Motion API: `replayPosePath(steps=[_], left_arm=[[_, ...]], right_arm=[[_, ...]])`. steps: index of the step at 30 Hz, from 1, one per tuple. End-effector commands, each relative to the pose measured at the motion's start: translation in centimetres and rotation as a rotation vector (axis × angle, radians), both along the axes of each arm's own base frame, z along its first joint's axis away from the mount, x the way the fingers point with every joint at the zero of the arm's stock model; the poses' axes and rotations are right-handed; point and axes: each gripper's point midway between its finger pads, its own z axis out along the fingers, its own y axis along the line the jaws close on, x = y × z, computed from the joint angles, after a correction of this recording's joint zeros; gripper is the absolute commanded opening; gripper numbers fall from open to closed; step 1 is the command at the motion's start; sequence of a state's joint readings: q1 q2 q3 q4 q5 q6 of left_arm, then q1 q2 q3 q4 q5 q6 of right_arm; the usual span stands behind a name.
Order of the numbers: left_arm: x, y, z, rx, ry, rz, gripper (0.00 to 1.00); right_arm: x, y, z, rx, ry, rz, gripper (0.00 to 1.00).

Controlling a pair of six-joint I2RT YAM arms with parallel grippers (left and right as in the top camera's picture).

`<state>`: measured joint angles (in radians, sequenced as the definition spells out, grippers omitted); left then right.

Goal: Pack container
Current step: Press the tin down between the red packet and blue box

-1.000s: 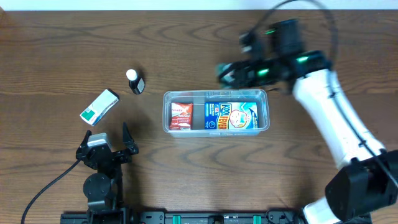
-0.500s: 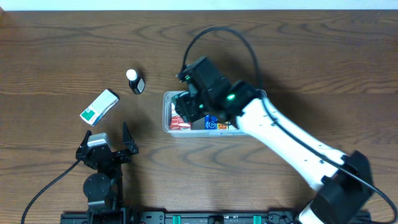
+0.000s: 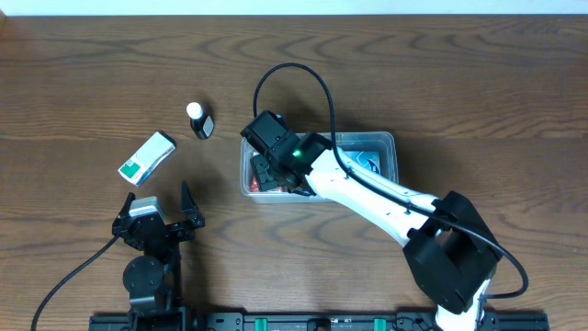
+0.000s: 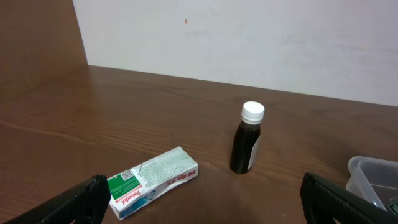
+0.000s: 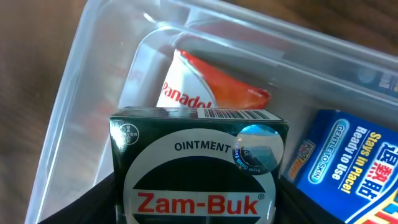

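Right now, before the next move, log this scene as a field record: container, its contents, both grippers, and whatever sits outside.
Container: clear tub, mid-table
Inside: Panadol packet at the left end, blue box beside it
Right gripper: at the tub's left end, shut on Zam-Buk box
Left gripper: open, empty
Outside: green-and-white box lying flat, dark bottle with white cap upright, both left of the tub

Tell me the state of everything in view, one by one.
container, open, partly packed.
Zam-Buk box, held over container.
red packet, inside container.
blue box, inside container.
bottle, upright, capped.
green-and-white box, lying flat.
left gripper, open.
right gripper, shut on Zam-Buk box.
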<state>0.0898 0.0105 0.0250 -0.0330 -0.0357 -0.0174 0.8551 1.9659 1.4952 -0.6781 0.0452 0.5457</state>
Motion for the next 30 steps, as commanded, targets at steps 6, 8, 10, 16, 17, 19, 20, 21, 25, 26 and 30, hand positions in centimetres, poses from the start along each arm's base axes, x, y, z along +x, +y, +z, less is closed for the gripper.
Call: replayPosePath(steps=[6,8,10,16,17,19,20,21,25,26,30], left_arm=[[-0.1,0.4,-1.8,0.014,0.057,0.017,0.98],[-0.1,0.4,-1.8,0.014,0.057,0.017,0.98],[-0.1,0.4,-1.8,0.014,0.057,0.018,0.98],[-0.1,0.4,-1.8,0.014,0.057,0.017,0.98],[-0.1,0.4,-1.8,0.014,0.057,0.018,0.98],[-0.1,0.4,-1.8,0.014,0.057,0.018,0.98],[-0.1,0.4,-1.8,0.014,0.057,0.017,0.98],[-0.1,0.4,-1.8,0.014,0.057,0.018,0.98],[-0.1,0.4,-1.8,0.014,0.057,0.017,0.98],[-0.1,0.4,-1.8,0.014,0.057,0.018,0.98],[-0.1,0.4,-1.8,0.014,0.057,0.017,0.98]], right_arm=[[1.5,-0.3,-1.4,-0.003,-0.018,-0.127,0.55],[1.8,-0.4,-1.6,-0.008,-0.025,-0.146,0.56],[1.9,-0.4,-1.5,-0.003,-0.030,-0.160,0.56],[2.5,0.4,-1.1,0.041,-0.052,-0.176,0.57],[2.6,0.5,-1.0,0.046,-0.052,-0.182,0.57],[2.6,0.6,-1.0,0.049,-0.054,-0.182,0.58],[2.6,0.6,-1.0,0.049,-0.054,-0.181,0.58],[2.6,0.5,-1.0,0.049,-0.053,-0.182,0.58],[2.5,0.6,-1.1,0.052,-0.047,-0.178,0.59],[2.4,0.6,-1.1,0.054,-0.044,-0.180,0.59],[2.0,1.1,-1.1,0.059,-0.037,-0.166,0.59]])
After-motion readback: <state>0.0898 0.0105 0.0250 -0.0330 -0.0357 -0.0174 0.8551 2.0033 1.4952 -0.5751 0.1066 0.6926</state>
